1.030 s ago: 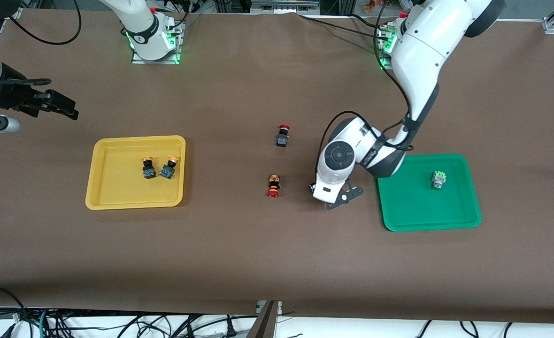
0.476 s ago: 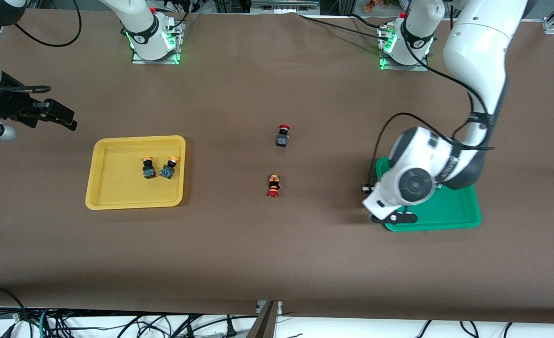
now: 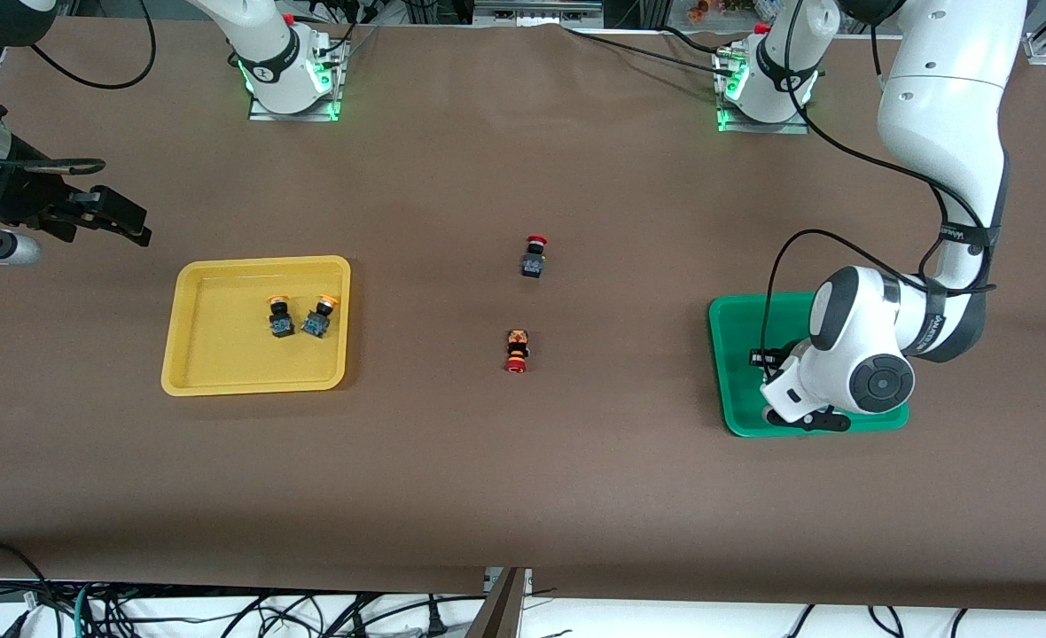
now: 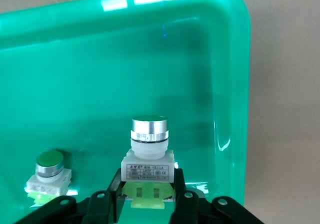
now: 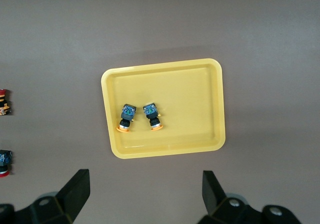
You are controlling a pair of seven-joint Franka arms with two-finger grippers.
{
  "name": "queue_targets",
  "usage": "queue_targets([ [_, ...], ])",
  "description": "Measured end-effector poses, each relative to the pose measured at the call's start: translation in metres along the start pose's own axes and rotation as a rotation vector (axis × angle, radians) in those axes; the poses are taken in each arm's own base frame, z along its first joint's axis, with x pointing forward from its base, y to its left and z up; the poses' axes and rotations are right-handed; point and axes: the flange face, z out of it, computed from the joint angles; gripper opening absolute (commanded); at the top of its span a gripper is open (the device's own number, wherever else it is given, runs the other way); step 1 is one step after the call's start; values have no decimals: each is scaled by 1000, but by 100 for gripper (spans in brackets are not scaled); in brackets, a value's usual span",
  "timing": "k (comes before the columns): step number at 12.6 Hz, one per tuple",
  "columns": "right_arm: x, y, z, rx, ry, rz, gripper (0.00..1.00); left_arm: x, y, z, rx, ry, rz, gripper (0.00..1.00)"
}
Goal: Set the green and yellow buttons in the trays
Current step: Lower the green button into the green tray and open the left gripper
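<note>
Moved: left arm has swung from beside the two red-capped switches over to the green tray; right arm has barely shifted.
Tabletop (image 3: 505,478): brown, carrying both trays and two loose switches.
Left arm: comes from its base at the top of the front view, elbow high, forearm folded down so the wrist hangs over the green tray's corner nearest the front camera.
Right arm: waits, its wrist up over the tabletop's edge at its own end, beside the yellow tray.
Green tray (image 3: 729,372): toward the left arm's end; much of it is hidden in the front view under the left wrist.
Yellow tray (image 3: 222,377): toward the right arm's end, fully shown in the right wrist view (image 5: 200,84).
Left tool (image 4: 146,196): fingers closed on the white body of a green button (image 4: 148,156), held on its side over the green tray's floor; whether the button touches the floor cannot be told.
Right tool (image 5: 145,189): fingers spread wide, nothing between them.
Second green button (image 4: 48,171): lies on its side in the green tray beside the held one; hidden in the front view.
Yellow buttons (image 3: 280,316) (image 3: 318,316): side by side in the yellow tray, lying on their sides.
Red-capped black switch (image 3: 534,256): mid-tabletop, between the trays.
Red-capped orange-and-black switch (image 3: 516,351): nearer the front camera than the black one.
</note>
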Motion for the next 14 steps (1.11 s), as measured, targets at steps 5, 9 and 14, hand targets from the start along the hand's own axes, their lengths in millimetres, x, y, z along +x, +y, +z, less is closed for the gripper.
queue_targets([
  [5, 0, -1, 0, 0, 0, -1, 100, -21, 4, 45, -2, 48, 12, 100],
  [9, 0, -2, 0, 0, -1, -4, 100, -33, 1, -21, 1, 152, 5, 100],
  [14, 0, -2, 1, 0, -1, -4, 99, -72, -23, -166, 14, 301, -43, 100],
])
